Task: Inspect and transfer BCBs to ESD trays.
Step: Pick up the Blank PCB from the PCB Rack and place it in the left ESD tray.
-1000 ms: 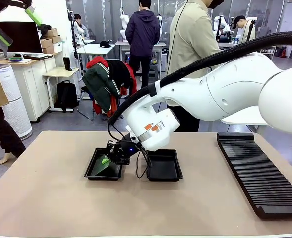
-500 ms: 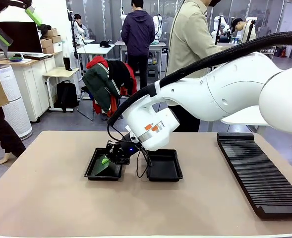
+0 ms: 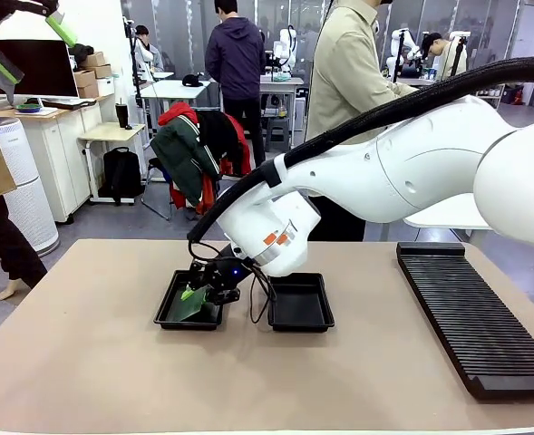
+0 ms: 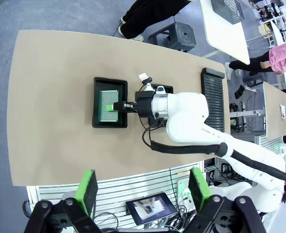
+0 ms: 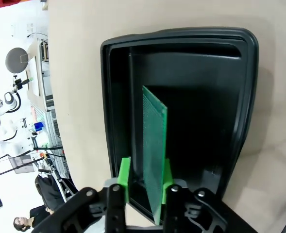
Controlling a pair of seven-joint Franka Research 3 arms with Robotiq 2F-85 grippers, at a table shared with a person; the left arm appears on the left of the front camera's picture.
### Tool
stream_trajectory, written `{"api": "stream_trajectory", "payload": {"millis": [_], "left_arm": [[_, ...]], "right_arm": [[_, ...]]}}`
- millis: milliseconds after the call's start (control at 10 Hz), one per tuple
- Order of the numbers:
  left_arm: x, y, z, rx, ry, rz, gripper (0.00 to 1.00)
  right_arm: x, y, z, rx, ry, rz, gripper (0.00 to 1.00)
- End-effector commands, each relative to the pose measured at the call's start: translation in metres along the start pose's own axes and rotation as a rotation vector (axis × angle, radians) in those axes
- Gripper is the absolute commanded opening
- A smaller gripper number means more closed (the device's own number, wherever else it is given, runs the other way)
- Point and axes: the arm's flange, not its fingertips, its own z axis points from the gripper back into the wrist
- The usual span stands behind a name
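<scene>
A green BCB point(image 3: 189, 304) leans tilted in the left ESD tray point(image 3: 169, 313), its far edge down on the tray floor. My right gripper point(image 3: 199, 292) reaches across to that tray and straddles the board's near end. In the right wrist view the BCB point(image 5: 152, 145) stands edge-on between the pads of the right gripper point(image 5: 146, 174), one pad with a gap to it, jaws open. The second ESD tray point(image 3: 301, 304) holds nothing. From above, the BCB point(image 4: 108, 101) lies within the tray point(image 4: 109, 81). My left gripper point(image 4: 143, 191) hangs high over the table, open and empty.
A long black ribbed rack point(image 3: 470, 317) lies along the table's right side. A person in a beige jacket point(image 3: 348, 82) stands at the far edge, behind my right arm. The table's front and left areas are bare tan surface point(image 3: 85, 362).
My right gripper's pads have parted from the BCB and the wrist has shifted slightly left over the left tray. The left arm has not moved.
</scene>
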Motion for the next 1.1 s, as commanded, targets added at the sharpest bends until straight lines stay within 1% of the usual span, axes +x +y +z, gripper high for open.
{"api": "stream_trajectory", "payload": {"millis": [0,100,200,300,400,500,600,700,800,900,1000], "left_arm": [[-0.001,0.001,-0.001,-0.004,0.0,0.003,1.0],[-0.001,0.001,-0.001,-0.004,0.0,0.003,1.0],[-0.001,0.001,-0.001,-0.004,0.0,0.003,1.0],[-0.001,0.001,-0.001,-0.004,0.0,0.003,1.0],[-0.001,0.001,-0.001,-0.004,0.0,0.003,1.0],[-0.001,0.001,-0.001,-0.004,0.0,0.003,1.0],[-0.001,0.001,-0.001,-0.004,0.0,0.003,1.0],[-0.001,0.001,-0.001,-0.004,0.0,0.003,1.0],[-0.001,0.001,-0.001,-0.004,0.0,0.003,1.0],[-0.001,0.001,-0.001,-0.004,0.0,0.003,1.0],[-0.001,0.001,-0.001,-0.004,0.0,0.003,1.0]], "right_arm": [[-0.005,0.017,0.006,-0.076,-0.029,0.0,0.39],[-0.006,0.025,0.008,-0.118,-0.038,0.009,0.47],[-0.007,0.033,0.01,-0.16,-0.04,0.018,0.51],[-0.006,0.042,0.011,-0.208,-0.041,0.029,0.59],[-0.006,0.052,0.012,-0.279,-0.042,0.038,0.64],[-0.006,0.064,0.013,-0.356,-0.056,0.06,0.73],[-0.007,0.077,0.017,-0.411,-0.072,0.077,0.79],[-0.01,0.09,0.023,-0.478,-0.083,0.09,0.88],[-0.014,0.102,0.032,-0.549,-0.095,0.104,0.94],[-0.018,0.112,0.041,-0.604,-0.102,0.115,1.0],[-0.022,0.122,0.051,-0.659,-0.111,0.122,1.0]]}}
